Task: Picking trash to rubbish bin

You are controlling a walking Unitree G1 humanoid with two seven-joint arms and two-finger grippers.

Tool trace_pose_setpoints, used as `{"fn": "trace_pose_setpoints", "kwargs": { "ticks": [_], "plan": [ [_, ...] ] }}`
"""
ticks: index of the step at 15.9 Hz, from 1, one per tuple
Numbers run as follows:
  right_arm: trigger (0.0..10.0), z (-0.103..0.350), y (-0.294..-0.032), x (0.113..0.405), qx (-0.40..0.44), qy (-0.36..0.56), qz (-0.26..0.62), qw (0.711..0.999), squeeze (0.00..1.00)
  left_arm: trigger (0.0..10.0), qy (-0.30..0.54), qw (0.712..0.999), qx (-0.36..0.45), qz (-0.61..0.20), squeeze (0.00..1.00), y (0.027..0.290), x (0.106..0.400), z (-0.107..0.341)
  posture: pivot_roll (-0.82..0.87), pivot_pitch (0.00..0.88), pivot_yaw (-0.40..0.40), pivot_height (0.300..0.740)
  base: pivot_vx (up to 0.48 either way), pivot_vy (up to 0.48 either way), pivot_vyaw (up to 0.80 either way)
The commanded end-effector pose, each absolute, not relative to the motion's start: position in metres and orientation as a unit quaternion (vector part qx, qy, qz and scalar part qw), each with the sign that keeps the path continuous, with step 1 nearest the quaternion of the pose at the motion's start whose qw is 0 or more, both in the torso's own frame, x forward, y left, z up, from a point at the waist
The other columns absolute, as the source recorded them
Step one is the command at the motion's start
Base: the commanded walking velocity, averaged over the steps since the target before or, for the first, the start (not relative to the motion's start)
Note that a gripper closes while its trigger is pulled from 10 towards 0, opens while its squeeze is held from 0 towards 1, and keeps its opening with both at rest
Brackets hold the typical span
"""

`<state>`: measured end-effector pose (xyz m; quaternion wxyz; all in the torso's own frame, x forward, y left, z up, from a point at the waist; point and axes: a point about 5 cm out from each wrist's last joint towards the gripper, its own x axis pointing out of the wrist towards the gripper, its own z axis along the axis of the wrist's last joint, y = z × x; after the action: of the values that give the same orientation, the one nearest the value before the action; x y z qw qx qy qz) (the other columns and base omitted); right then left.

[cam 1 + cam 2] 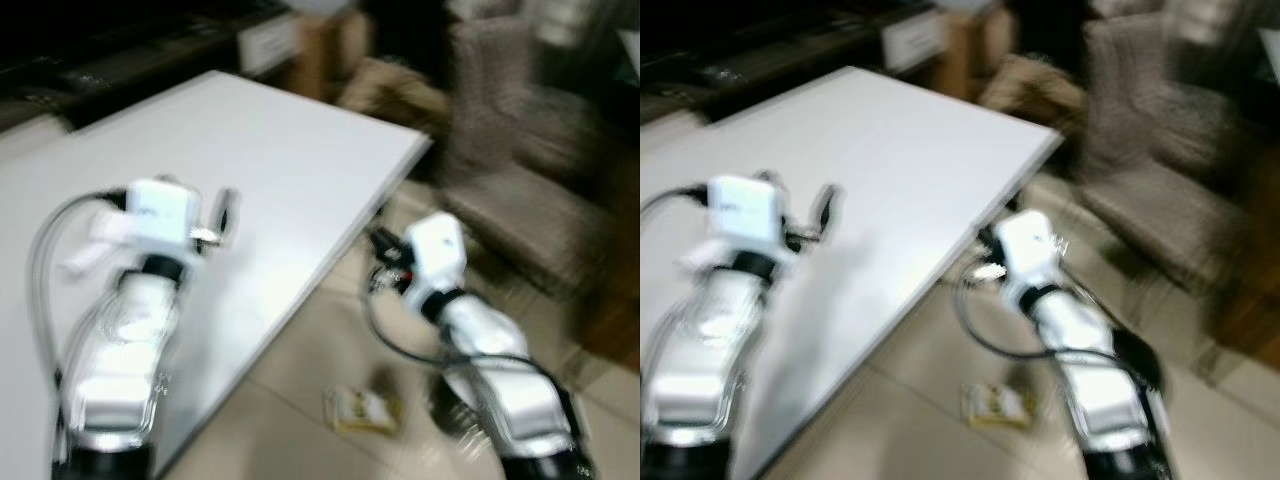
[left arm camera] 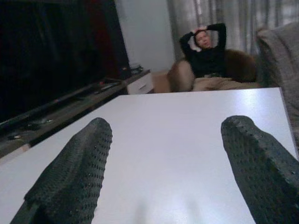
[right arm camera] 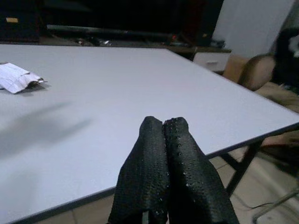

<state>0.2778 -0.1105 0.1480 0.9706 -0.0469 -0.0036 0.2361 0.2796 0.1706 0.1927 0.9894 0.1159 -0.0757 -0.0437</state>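
Observation:
A crumpled white paper (image 3: 18, 77) lies on the white table (image 1: 290, 160), near my left gripper. On the tiled floor beside the table lies a flat yellowish wrapper (image 1: 362, 410), between my two arms. My left gripper (image 2: 167, 125) hovers over the tabletop, open, with its fingers wide apart and nothing between them. My right gripper (image 3: 163, 123) is held just off the table's near edge above the floor, shut, its fingers pressed together and holding nothing. Both eye views are blurred.
A person (image 2: 209, 51) sits on a brown sofa beyond the table's far end. A grey upholstered chair (image 1: 520, 150) stands to the right of the table. A dark low cabinet (image 2: 70, 100) runs along the table's far-left side. A table leg (image 3: 240, 170) stands under the corner.

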Motion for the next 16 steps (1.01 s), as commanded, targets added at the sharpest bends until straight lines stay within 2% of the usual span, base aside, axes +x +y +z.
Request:
{"fn": "trace_pose_setpoints", "kwargs": {
  "ticks": [1,6,10,14,16],
  "plan": [
    [10.0,0.151,-0.1,0.277,-0.038,-0.008,0.261,0.965,0.0,10.0,-0.071,0.989,0.127,-0.028,0.0,0.18,0.278,0.193,0.03,0.0,-0.026,0.74,0.33,0.0,0.8],
    [10.0,0.141,-0.092,0.269,-0.031,0.018,0.313,0.949,0.0,10.0,-0.062,0.989,0.131,-0.026,0.0,0.181,0.274,0.189,0.04,0.0,-0.032,0.74,0.326,0.0,0.8],
    [10.0,0.145,-0.093,0.27,-0.041,0.011,0.314,0.948,0.0,10.0,-0.054,0.99,0.127,-0.035,0.0,0.176,0.271,0.184,0.03,0.0,-0.034,0.74,0.325,0.0,0.8],
    [10.0,0.153,-0.106,0.279,-0.057,-0.002,0.283,0.958,0.0,10.0,-0.051,0.99,0.126,-0.044,0.0,0.172,0.271,0.183,0.03,0.0,-0.034,0.74,0.325,0.0,0.8],
    [10.0,0.161,-0.121,0.291,-0.05,-0.01,0.239,0.97,0.0,10.0,-0.049,0.989,0.129,-0.047,0.0,0.17,0.272,0.182,0.03,0.0,-0.032,0.74,0.315,0.0,0.0]
  ]
}}
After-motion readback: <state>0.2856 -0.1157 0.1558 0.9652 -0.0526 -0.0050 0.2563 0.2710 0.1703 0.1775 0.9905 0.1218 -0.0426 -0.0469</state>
